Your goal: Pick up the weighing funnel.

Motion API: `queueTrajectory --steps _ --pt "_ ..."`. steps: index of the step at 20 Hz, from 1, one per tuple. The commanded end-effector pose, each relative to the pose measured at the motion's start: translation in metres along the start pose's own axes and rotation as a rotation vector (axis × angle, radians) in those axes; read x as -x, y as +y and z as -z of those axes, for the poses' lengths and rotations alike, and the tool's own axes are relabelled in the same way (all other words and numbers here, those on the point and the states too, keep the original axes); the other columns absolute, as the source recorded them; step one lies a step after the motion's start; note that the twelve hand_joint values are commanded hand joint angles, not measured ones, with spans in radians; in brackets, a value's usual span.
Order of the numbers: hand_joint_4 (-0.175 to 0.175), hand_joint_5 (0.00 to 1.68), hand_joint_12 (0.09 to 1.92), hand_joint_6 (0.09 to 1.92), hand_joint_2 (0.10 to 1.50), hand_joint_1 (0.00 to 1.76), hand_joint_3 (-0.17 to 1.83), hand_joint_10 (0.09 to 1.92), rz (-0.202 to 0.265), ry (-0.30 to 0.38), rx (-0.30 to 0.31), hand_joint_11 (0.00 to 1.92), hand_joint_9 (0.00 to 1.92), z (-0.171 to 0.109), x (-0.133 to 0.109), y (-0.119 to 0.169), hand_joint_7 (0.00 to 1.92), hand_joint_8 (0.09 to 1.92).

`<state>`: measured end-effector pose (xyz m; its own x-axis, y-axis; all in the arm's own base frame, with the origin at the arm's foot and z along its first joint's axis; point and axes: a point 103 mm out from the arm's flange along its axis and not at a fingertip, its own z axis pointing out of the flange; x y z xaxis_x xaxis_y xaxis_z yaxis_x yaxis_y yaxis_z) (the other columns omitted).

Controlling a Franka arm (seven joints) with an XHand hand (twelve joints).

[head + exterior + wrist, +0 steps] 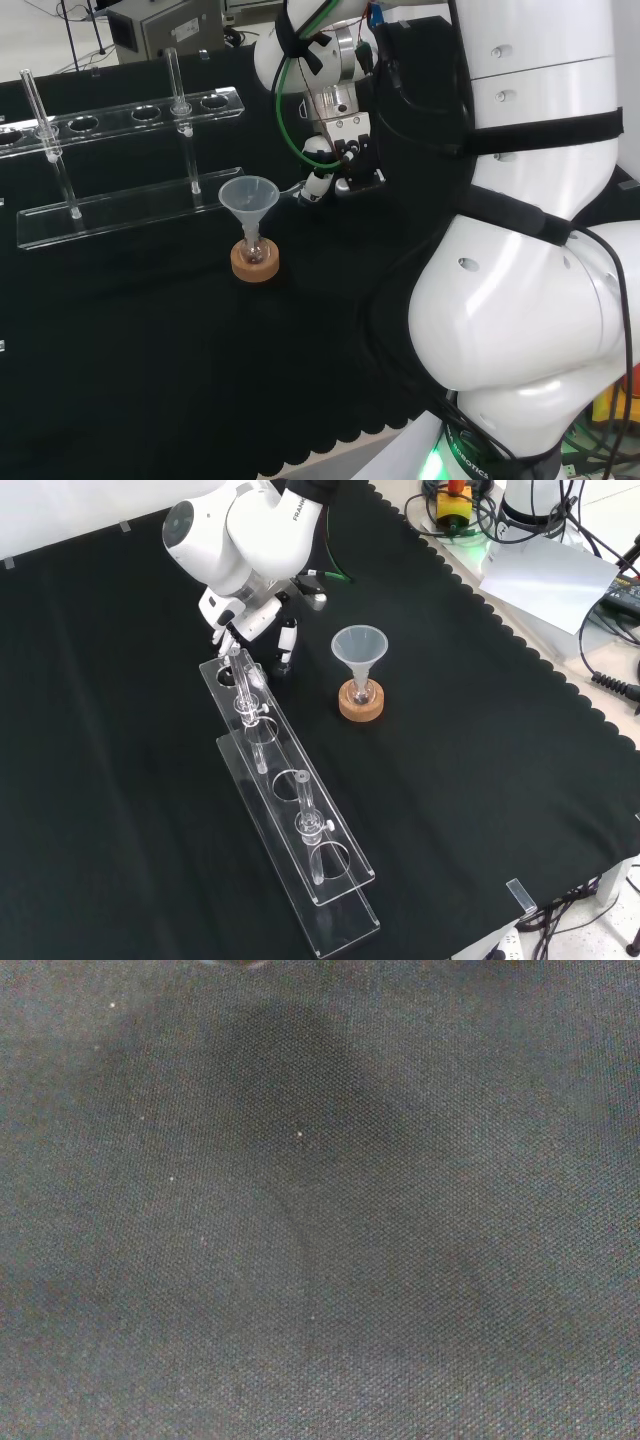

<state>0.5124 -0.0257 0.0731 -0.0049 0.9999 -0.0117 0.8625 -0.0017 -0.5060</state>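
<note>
My hand (345, 150) hangs low over the black cloth, just right of the funnel (248, 197) in the head view. Its fingers (317, 183) point down at the cloth, fairly straight and spread. A thin clear piece (290, 189), apparently the weighing funnel, lies on the cloth at one fingertip; whether it is touched I cannot tell. Seen from the front, the hand (250, 608) is at the far end of the tube rack, with one finger (286, 645) down towards the cloth. The wrist view has cloth close up, with shadow on it.
The funnel (359, 650) stands mouth up in a small flask on a cork ring (361, 705). A clear two-tier rack (290, 800) with two glass tubes runs from the hand towards the front edge. The arm's white links (530, 250) take up the head view's right side.
</note>
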Motion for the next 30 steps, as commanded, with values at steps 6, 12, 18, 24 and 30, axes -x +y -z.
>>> queueTrajectory --steps 6,12,18,24,30 --pt "-0.031 0.65 1.33 0.88 1.03 0.84 -0.17 0.62 0.005 0.013 0.001 0.33 0.61 -0.002 0.002 0.005 0.28 0.69" --pt "-0.019 0.73 1.32 0.92 1.04 0.84 -0.17 0.62 0.002 0.02 -0.011 0.34 0.61 -0.008 0.02 0.011 0.29 0.69" --pt "-0.019 0.73 1.32 0.92 1.05 0.84 -0.17 0.62 0.018 0.005 -0.001 0.34 0.62 -0.006 0.0 0.011 0.29 0.69" --pt "0.144 1.05 1.3 0.86 1.11 1.02 -0.16 0.58 0.112 0.015 0.02 0.41 0.73 -0.003 0.03 0.008 0.43 0.68" --pt "0.175 1.15 1.25 0.78 1.12 1.07 -0.17 0.51 -0.002 0.006 0.071 0.51 0.84 0.035 0.057 -0.01 0.56 0.62"
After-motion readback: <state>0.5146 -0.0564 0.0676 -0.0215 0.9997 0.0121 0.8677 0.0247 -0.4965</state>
